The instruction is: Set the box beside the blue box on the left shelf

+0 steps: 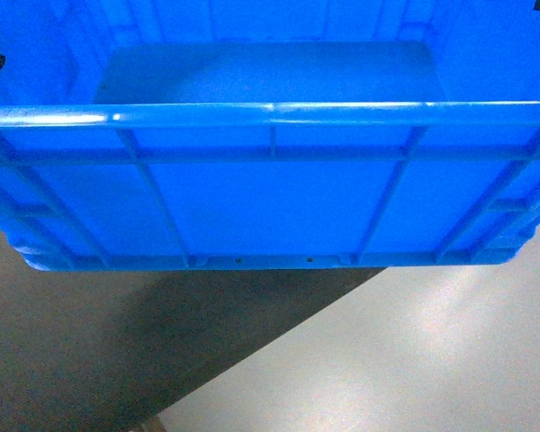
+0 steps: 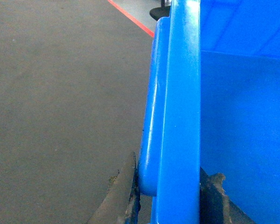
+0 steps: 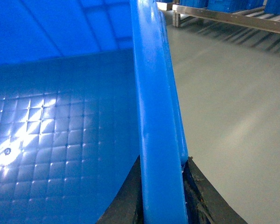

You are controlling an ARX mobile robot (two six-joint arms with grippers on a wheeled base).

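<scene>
The box, a bright-blue open crate with a thick rim and ribbed walls, hangs above the floor and fills the upper half of the head view. My left gripper is shut on its left rim, one finger outside the wall and one inside. On the opposite rim my right gripper is shut the same way. The box's floor is bare. At the far top right of the right wrist view a steel-framed rack carries blue boxes; I cannot tell whether it is the left shelf.
Grey floor lies below the box, darker in shadow at the left. A red line crosses the floor far ahead in the left wrist view, with a dark object beside it.
</scene>
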